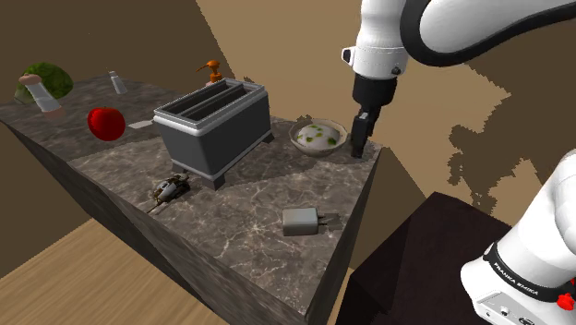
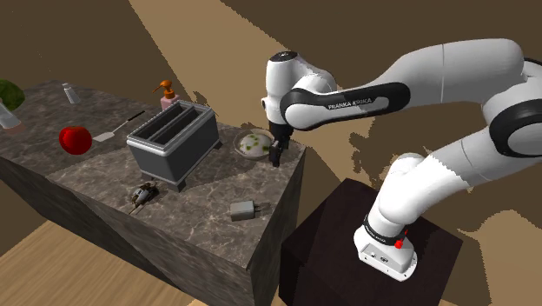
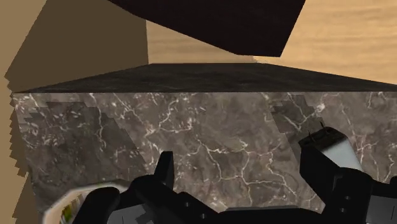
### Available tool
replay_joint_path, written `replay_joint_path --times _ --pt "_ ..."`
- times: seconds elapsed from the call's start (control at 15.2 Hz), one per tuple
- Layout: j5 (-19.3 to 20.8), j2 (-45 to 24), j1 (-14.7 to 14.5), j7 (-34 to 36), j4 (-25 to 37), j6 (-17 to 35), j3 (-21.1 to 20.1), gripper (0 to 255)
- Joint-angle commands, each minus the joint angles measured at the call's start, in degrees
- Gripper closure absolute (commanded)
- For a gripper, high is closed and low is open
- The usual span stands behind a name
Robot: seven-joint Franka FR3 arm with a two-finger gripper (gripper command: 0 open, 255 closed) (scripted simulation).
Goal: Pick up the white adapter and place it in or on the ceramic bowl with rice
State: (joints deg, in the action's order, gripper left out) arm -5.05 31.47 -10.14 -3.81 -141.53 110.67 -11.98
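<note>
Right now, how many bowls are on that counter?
1. The bowl sits on the counter between the toaster and the gripper, close to a corner. The toaster could hide something small behind it.

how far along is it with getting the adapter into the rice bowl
Nothing looks done yet. The grey adapter lies untouched on the marble counter, near its front edge. In hand: nothing. The pincer is open and empty, low beside the bowl of rice and well away from the adapter. Left: reach the adapter, grasp it, lift it, carry it to the bowl and release it.
</note>
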Motion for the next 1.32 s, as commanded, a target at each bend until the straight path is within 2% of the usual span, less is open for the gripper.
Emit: replay_joint_path --times 0.0,0.4,0.79,1.25 --pt "-0.61 -3.12 -1.33 0.41 0.18 3.12 -1.95 0" --pt "-0.8 -12.07 -4.36 0.95 1.71 10.84 -6.91 0" --pt "1.43 -21.91 -6.82 2.56 4.71 17.7 -11.82 0" --pt "3.05 -25.56 -6.71 3.79 2.87 22.95 -12.46 0"
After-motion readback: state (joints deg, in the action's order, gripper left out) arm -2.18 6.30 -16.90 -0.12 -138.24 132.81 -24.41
